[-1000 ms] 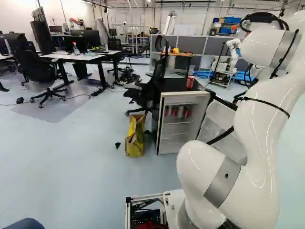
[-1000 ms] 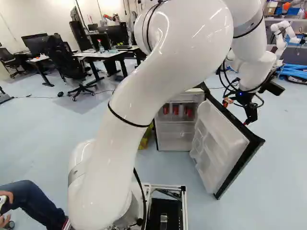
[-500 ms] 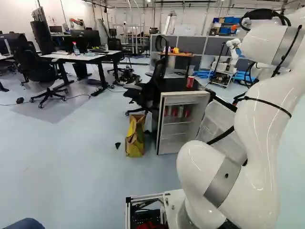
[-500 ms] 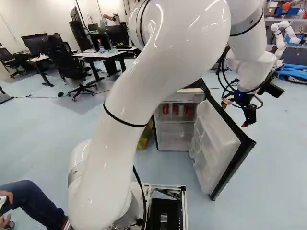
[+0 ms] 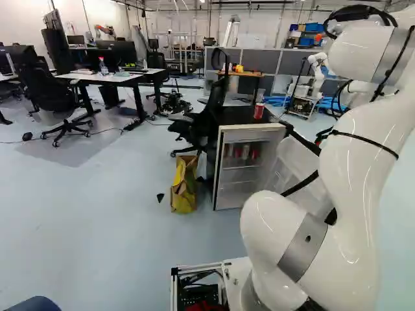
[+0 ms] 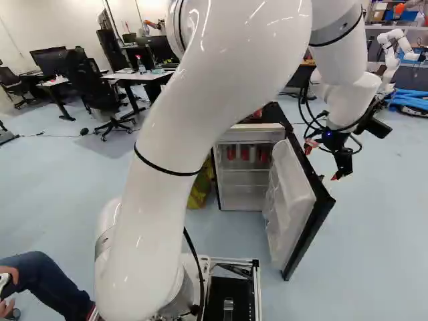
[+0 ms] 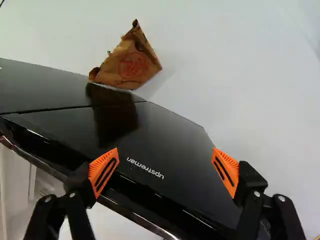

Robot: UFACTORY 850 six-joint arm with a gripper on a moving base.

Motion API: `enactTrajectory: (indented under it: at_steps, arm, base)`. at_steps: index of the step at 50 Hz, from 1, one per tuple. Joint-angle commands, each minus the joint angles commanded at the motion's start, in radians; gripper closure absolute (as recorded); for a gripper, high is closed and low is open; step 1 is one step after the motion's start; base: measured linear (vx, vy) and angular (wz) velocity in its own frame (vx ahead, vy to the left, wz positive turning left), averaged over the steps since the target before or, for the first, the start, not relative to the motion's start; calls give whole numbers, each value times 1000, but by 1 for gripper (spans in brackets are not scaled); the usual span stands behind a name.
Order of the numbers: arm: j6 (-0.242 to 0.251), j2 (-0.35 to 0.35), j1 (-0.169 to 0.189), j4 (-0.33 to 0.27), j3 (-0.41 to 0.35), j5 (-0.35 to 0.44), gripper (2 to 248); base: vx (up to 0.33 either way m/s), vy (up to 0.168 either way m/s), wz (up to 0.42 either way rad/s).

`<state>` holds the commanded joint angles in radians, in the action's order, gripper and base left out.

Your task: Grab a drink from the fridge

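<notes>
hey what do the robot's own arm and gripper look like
The arm is glossy white and rounded, with grey bands at its joints, thin black straps and black cables. The gripper is black, with two fingers carrying slotted orange pads.

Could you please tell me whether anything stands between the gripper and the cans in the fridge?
Yes, the open door does: the gripper is on its outer side, while the cans are inside the fridge, on its inner side.

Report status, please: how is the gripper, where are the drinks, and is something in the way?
Gripper open, empty, at door's outer side. Red cans inside fridge. Door open, but stands between gripper and cans.
</notes>
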<state>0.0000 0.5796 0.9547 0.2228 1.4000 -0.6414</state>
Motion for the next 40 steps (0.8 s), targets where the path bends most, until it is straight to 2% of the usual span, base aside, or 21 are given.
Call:
enactTrajectory:
  at_steps: [40]
  arm:
    - [0, -129, -20, 0, -186, 0, 3]
  base:
    - [0, 0, 0]
